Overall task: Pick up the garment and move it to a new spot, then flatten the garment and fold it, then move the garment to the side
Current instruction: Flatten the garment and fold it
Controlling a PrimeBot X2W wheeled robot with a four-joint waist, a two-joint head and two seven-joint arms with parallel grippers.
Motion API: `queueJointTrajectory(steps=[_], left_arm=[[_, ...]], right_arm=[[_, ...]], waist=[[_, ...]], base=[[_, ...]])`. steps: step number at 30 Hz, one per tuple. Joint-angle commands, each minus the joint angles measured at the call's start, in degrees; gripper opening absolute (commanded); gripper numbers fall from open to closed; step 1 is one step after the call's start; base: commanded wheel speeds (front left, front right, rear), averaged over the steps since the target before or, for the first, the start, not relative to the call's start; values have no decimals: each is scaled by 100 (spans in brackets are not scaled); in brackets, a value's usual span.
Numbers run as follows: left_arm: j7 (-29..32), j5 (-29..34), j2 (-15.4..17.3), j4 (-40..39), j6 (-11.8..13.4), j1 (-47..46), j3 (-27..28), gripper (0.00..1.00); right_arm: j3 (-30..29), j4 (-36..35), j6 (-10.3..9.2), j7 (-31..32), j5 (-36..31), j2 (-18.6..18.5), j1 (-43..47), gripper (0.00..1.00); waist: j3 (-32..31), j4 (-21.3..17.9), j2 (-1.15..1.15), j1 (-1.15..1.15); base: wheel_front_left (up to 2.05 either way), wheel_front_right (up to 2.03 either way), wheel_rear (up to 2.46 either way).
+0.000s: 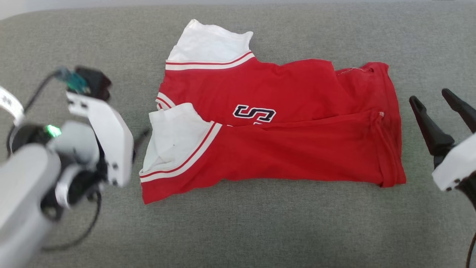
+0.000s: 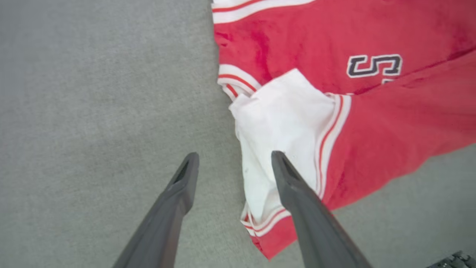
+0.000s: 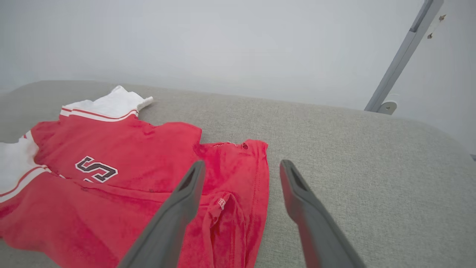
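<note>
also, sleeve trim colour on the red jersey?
White with a thin red stripe: sleeve trim of the red jersey shirt; left wrist view.

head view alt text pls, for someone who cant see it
A red jersey with white sleeves lies half-folded on a grey cushioned surface, an "S" of its lettering showing. The blurred left arm is beside its left end, the open right gripper beside its right end.

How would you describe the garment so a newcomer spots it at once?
On the wide grey padded surface, the garment lies near the middle, between the left hand and right hand. It is a folded red shirt, set apart by white sleeves with striped trim and a black letter S.
</note>
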Motion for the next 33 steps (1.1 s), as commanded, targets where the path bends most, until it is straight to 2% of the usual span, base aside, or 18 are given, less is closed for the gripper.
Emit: queueJointTrajectory(steps=[1, 5, 9, 14, 16, 21, 28, 29, 30, 33], left_arm=[[38, 8, 39, -74, 74, 114, 4, 100], [242, -116, 245, -1004, 682, 618, -10, 100], [377, -147, 411, -1491, 1226, 1035, -50, 100], [282, -222, 538, -1574, 1638, 1448, 7, 100], [184, -236, 552, -1477, 1675, 1543, 53, 100], [-42, -285, 506, -918, 1575, 1650, 137, 100], [-191, -466, 44, -100, 1116, 1536, 63, 100], [-227, -485, -18, -1, 1031, 1510, 56, 59], [-253, -489, -72, 100, 950, 1463, 52, 0], [-292, -490, -194, 306, 768, 1365, 12, 0]], right_arm=[[-44, -55, -2, -56, -64, 59, 57, 100], [-323, -327, -2, -223, -360, 495, 271, 100], [-376, -506, -2, -280, -481, 746, 397, 100], [-462, -595, -2, -225, -475, 957, 551, 100], [-473, -621, -2, -193, -447, 991, 625, 100], [-467, -622, -2, -85, -388, 1030, 745, 100], [-145, -413, -2, 445, -223, 882, 872, 100], [-94, -350, -2, 560, -176, 857, 868, 100], [-48, -278, -2, 699, -111, 840, 867, 100], [65, -102, -2, 1016, 2, 733, 756, 100]], waist=[[2, -10, 0, 0], [41, -119, 0, 0], [101, -272, 0, 0], [201, -446, 0, 0], [245, -486, 0, 0], [335, -545, 0, 0], [434, -570, 0, 0], [449, -570, 0, 0], [468, -568, 0, 0], [517, -542, 0, 0]], base=[[0, 0, 0], [0, 0, 0], [0, 0, 0], [0, 0, 0], [0, 0, 0], [0, 0, 0], [0, 0, 0], [0, 0, 0], [0, 0, 0], [0, 0, 0]])
